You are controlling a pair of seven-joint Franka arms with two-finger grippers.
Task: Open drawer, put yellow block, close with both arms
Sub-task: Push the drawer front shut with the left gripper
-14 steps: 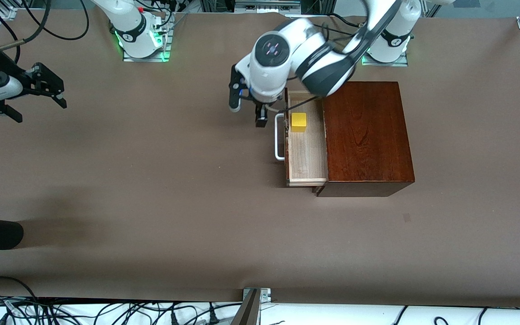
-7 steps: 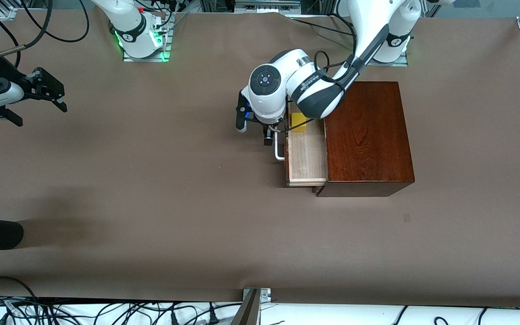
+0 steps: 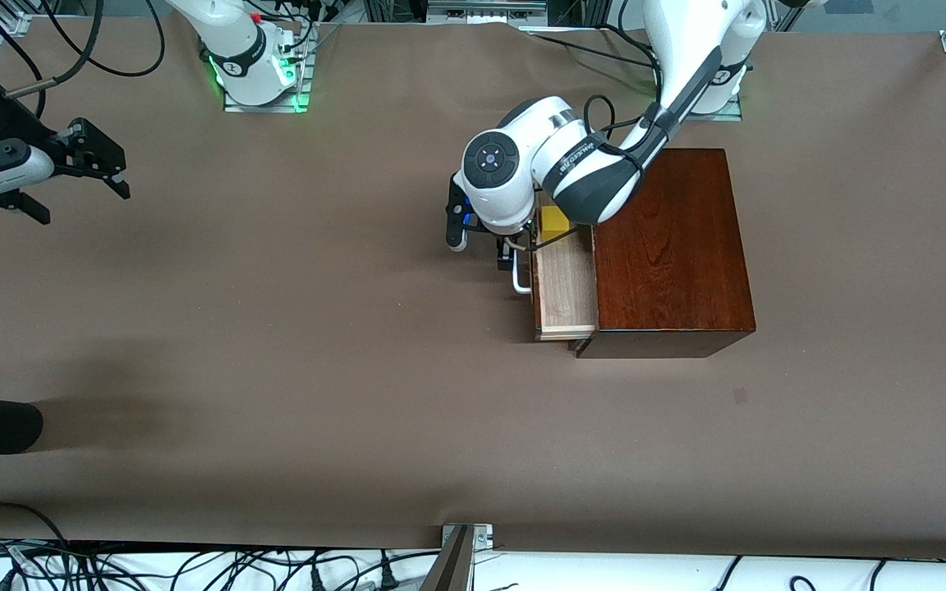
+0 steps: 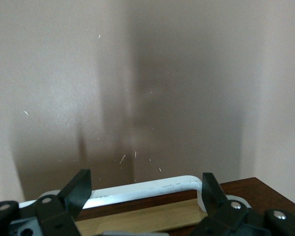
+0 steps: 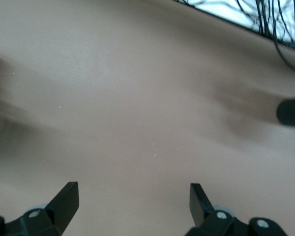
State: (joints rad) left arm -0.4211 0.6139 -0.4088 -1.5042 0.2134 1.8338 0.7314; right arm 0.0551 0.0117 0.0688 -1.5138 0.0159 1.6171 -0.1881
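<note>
I am working on the desk (image 3: 276, 345) with the wooden box (image 3: 670, 246) as my landmark, sitting toward my left arm's end. The drawer (image 3: 565, 287) is sticking partway out of the box's front, pale wood showing, and the yellow block (image 3: 553, 220) is lying inside it at the corner farthest from the front camera, half hidden under my left forearm. My left pincer (image 3: 507, 256) is sitting low in front of the drawer, fingers spread wide (image 4: 78, 189) either side of the white handle (image 3: 519, 279), not gripping it; the wrist view is showing the bar (image 4: 147, 188) running between them. My right pincer (image 3: 99, 164) is waiting, spread wide, over bare desk well apart from the box, toward my right arm's end. What I am judging risky: I am pressing at one end of the handle rather than its middle, so the drawer could skew and bind in the box. The box itself could slide along the desk since nothing is bracing it, and my right arm is too far off to help. A finger could also catch under the bar, and a hard shove could jolt the block.
</note>
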